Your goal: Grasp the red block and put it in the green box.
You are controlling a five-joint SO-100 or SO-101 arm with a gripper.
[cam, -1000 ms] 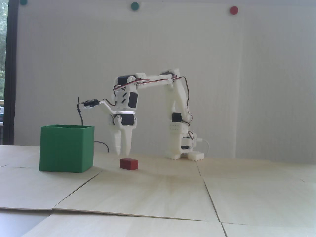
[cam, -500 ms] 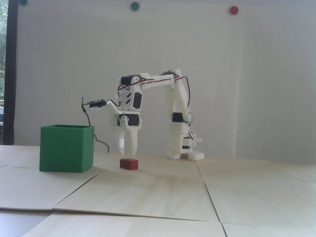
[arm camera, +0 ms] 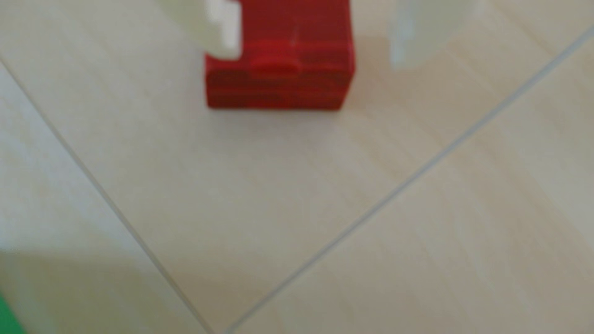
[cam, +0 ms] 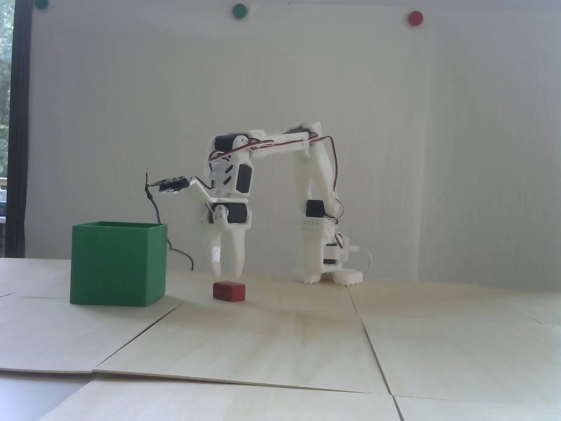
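The red block lies flat on the pale wooden table, a short way right of the green box. My white gripper hangs straight above the block, fingers pointing down, tips just over its top and apart from it. The jaws are open. In the wrist view the red block fills the upper middle, with one fingertip over its left edge and the other fingertip off to its right; the gripper holds nothing. A corner of the green box shows at the bottom left.
The arm's white base stands behind and to the right of the block. A black cable trails from the wrist camera down behind the box. Seams between table panels run across the surface.
Over the last second the gripper shifted right and came over the red block; in the last half second it has held still. Block and box have not moved.
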